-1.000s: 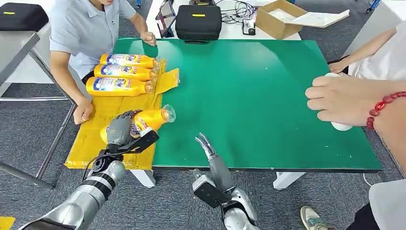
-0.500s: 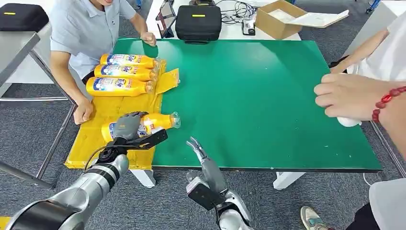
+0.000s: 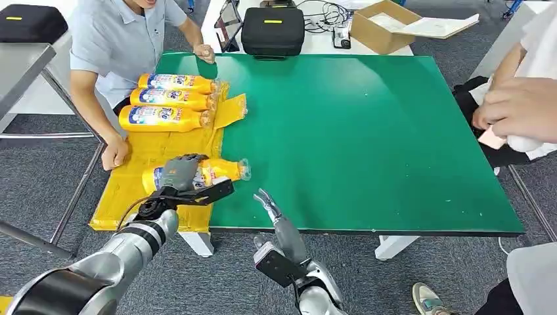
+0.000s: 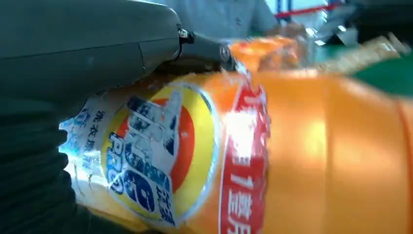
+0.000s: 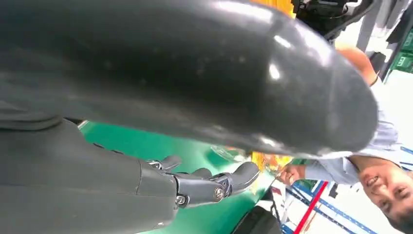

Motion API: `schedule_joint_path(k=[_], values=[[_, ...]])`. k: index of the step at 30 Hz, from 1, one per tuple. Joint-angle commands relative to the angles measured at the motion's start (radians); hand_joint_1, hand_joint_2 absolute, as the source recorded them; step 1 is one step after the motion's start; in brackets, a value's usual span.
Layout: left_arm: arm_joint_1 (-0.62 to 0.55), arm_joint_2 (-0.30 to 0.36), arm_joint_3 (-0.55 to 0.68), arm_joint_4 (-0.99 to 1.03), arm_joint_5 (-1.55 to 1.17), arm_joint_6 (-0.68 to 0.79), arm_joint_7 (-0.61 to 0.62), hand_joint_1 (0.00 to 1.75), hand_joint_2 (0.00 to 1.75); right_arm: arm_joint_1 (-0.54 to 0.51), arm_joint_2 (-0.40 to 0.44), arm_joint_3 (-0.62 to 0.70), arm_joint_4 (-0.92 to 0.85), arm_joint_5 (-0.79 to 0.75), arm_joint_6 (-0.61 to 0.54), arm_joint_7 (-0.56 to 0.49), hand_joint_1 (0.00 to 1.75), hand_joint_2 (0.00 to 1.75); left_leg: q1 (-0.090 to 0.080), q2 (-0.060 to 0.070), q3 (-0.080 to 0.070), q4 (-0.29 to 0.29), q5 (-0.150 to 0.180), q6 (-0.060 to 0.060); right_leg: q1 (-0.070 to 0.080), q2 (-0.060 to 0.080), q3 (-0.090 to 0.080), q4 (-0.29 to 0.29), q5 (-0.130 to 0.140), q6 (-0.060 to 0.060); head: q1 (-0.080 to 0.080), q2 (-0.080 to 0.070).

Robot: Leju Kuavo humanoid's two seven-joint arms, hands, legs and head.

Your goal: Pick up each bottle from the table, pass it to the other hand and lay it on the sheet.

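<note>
An orange bottle point(image 3: 213, 171) point(image 4: 292, 161) with a blue and red label lies on its side at the near end of the yellow sheet point(image 3: 141, 147), its cap over the sheet's right edge. My left hand point(image 3: 179, 172) point(image 4: 87, 53) grips it around the labelled middle, fingers over the top. My right hand point(image 3: 270, 209) point(image 5: 204, 183) hangs open at the table's front edge, just right of the bottle, holding nothing. Three more orange bottles point(image 3: 164, 100) lie side by side at the sheet's far end.
The green table point(image 3: 355, 131) stretches right of the sheet. A person sits at the far left with one hand point(image 3: 113, 154) on the sheet. Another person's hand point(image 3: 519, 115) holds something white at the right edge. A black case point(image 3: 272, 29) and a cardboard box point(image 3: 384, 26) stand behind.
My left hand has lowered the tilted bottle flat onto the sheet. My right hand has drawn back left toward the table's front edge. The person's hand on the right has pulled off the table.
</note>
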Motion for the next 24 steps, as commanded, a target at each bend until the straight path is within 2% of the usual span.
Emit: schedule_joint_path(k=[1,7,13,16,18,24], values=[[-0.043,-0.041,-0.138,0.049,-0.121,-0.005,-0.026,0.00,1.75,-0.050,-0.009,0.028,0.088,-0.011,0.011,-0.016,0.00,0.00,0.001,0.000,0.000,0.000,0.000,0.000,0.001,0.000,0.001,-0.001,0.000,-0.001,0.000,0.000],[-0.026,-0.088,-0.114,0.008,-0.054,-0.093,-0.120,0.00,1.75,-0.046,-0.010,0.019,0.087,-0.008,0.012,-0.019,0.00,0.00,0.000,-0.001,0.000,0.000,0.000,0.000,0.000,-0.001,0.001,0.000,0.000,-0.001,0.000,0.000],[0.002,-0.103,-0.106,-0.052,0.011,-0.025,-0.208,0.00,1.75,-0.043,-0.008,0.017,0.093,0.000,0.012,-0.025,0.00,0.00,0.001,0.000,0.001,0.001,-0.001,-0.001,0.002,-0.001,0.002,-0.001,0.000,-0.002,0.000,0.000],[0.071,-0.127,-0.010,-0.160,0.223,-0.020,-0.382,0.00,1.75,-0.038,-0.006,0.027,0.099,0.003,0.010,-0.030,0.00,0.00,0.000,0.000,0.001,0.000,0.000,0.000,0.001,0.000,0.001,-0.001,0.000,-0.001,0.000,0.000],[0.124,-0.134,0.030,-0.245,0.358,-0.064,-0.435,0.00,1.75,-0.032,-0.005,0.032,0.099,0.004,0.001,-0.033,0.00,0.00,0.000,0.001,0.002,-0.001,-0.001,0.000,0.001,0.001,0.002,-0.001,0.000,-0.001,0.000,0.000],[0.173,-0.119,0.024,-0.335,0.460,-0.074,-0.450,0.00,1.75,-0.023,-0.010,0.042,0.094,0.002,-0.010,-0.035,0.00,0.00,0.001,0.001,0.000,0.000,-0.001,-0.001,0.002,0.000,0.000,-0.001,-0.001,-0.001,0.000,0.000]])
